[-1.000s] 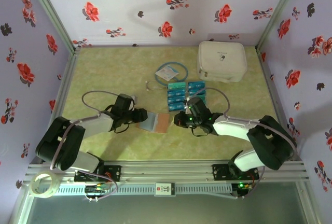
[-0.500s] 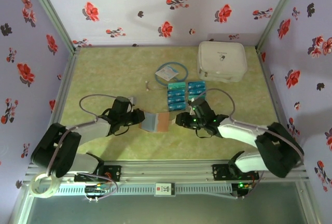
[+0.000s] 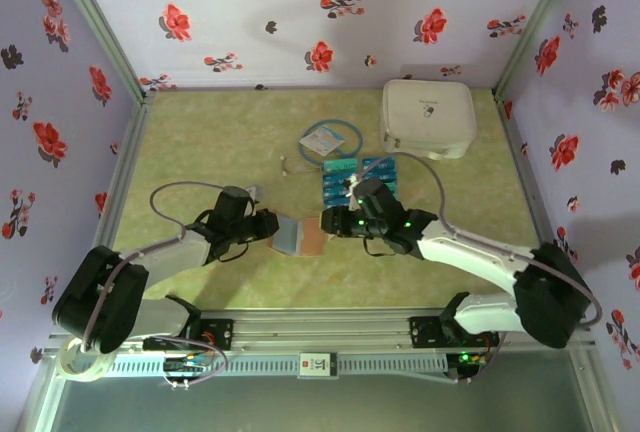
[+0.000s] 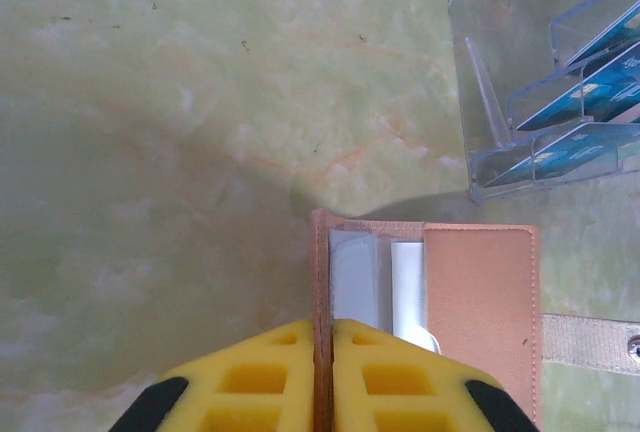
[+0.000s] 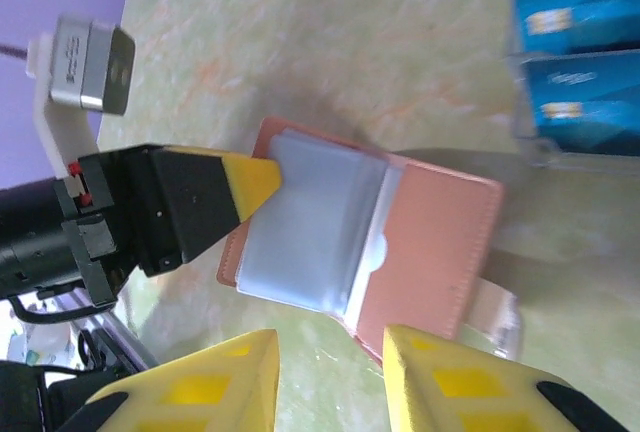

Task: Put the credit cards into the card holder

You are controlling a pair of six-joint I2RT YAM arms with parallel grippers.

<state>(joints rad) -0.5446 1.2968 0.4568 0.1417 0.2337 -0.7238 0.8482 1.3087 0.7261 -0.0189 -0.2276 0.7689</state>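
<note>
Judging from how things lie on the green marbled table [image 3: 200, 132], the chief risk is seen at the small reddish-brown leather-like bifold card holder [image 3: 300, 236]. It lies open near the front of the table, between the two arms. Its left cover is pinched edge-on by the left jaws, which are closed on it. Should that thin hold slip, the cover could fall shut or the card holder could be dragged aside. The right jaws are held apart over its right edge with nothing between them, so no card is carried yet. A thin, slick card could be nipped at a corner, twisted, or caught on the lip of a sleeve.

Of the containers, the large white rounded zip case [image 3: 428, 117] is seen closed at the back right, its contents hidden. Just behind the card holder and to its right stands the clear stepped plastic rack [image 4: 500, 142], in which the small blue and teal credit cards [image 4: 600, 92] are set in tiers. The card holder's translucent plastic sleeves [image 5: 315, 227] are laid open; whether anything is in them cannot be told.
</note>
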